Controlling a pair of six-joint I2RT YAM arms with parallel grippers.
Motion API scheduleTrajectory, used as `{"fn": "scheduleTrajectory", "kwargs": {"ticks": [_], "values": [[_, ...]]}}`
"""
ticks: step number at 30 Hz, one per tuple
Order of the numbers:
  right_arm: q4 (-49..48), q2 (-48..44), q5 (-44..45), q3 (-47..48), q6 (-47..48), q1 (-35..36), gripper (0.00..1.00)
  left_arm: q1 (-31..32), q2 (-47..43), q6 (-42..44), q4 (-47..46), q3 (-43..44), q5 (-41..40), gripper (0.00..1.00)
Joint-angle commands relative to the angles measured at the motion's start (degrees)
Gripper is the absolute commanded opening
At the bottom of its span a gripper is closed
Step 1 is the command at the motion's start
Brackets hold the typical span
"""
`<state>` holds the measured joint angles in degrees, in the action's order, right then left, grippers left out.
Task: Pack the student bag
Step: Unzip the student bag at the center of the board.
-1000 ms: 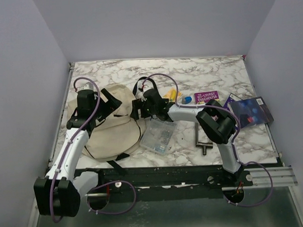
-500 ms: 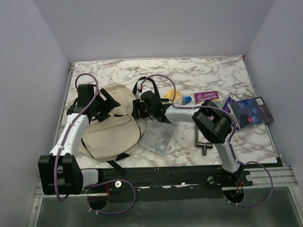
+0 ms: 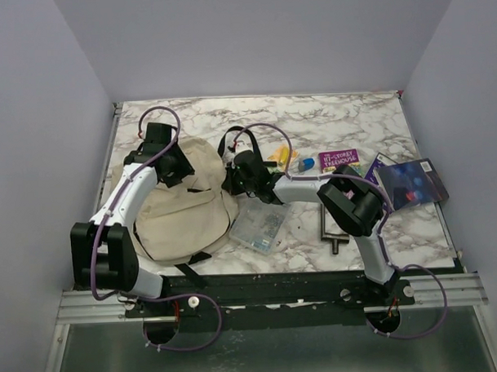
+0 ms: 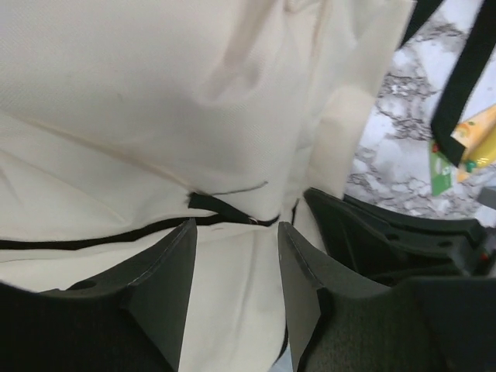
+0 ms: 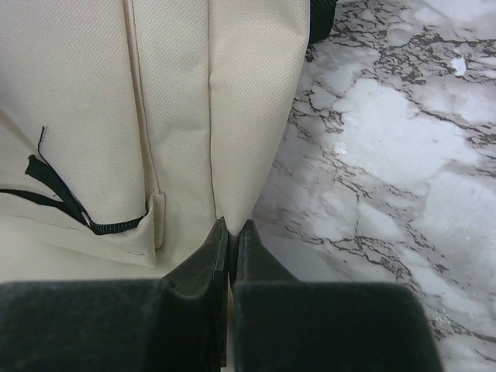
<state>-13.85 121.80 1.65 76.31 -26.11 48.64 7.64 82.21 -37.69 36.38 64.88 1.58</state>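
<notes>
Student bag [image 3: 184, 209]: large cream soft-fabric backpack w/ black straps, lying flat on left half of white-grey marble-pattern counter [image 3: 352, 125], near front edge. Left end effector [image 4: 236, 229]: over bag's upper part, jaws apart, nothing between them but cream fabric below; short black zip tab [image 4: 209, 203] just ahead of the gap, on a black zip line. Right end effector [image 5: 230, 232]: at bag's right edge, jaws closed, pinching the edge of a stitched fabric fold at the tips; bare counter directly to its right. Misc. items, all right of bag: clear plastic pouch [image 3: 258, 226] w/ small contents, touching bag's right side; grey metal T-shaped tool [image 3: 332, 228], near pouch; small purple card w/ white lettering [image 3: 339, 158]; dark blue glossy booklet [image 3: 410, 183] at far right; small blue item [image 3: 308, 163] and yellow item [image 3: 282, 157] behind right arm, type unclear.
</notes>
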Motion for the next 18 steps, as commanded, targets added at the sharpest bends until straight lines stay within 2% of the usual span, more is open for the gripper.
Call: {"fn": "scheduleTrajectory", "kwargs": {"ticks": [1, 7, 12, 18], "values": [[-2.41, -3.81, -0.86, -2.43, -1.03, 0.15, 0.01, 0.19, 2.55, 1.06, 3.21, -0.33, -3.26, 0.47], [-4.35, -5.43, -1.30, -3.98, -1.92, 0.13, 0.01, 0.20, 5.27, 0.73, 1.71, 0.27, -1.63, 0.45], [-5.50, -5.79, -3.20, -4.49, -3.17, 0.18, 0.00, 0.15, 7.28, -0.07, 0.93, -0.15, 2.69, 0.47], [-6.83, -6.57, -3.14, -5.64, -3.65, 0.14, 0.01, -0.21, 7.78, -0.18, 0.61, 0.42, 2.58, 0.40]]}}
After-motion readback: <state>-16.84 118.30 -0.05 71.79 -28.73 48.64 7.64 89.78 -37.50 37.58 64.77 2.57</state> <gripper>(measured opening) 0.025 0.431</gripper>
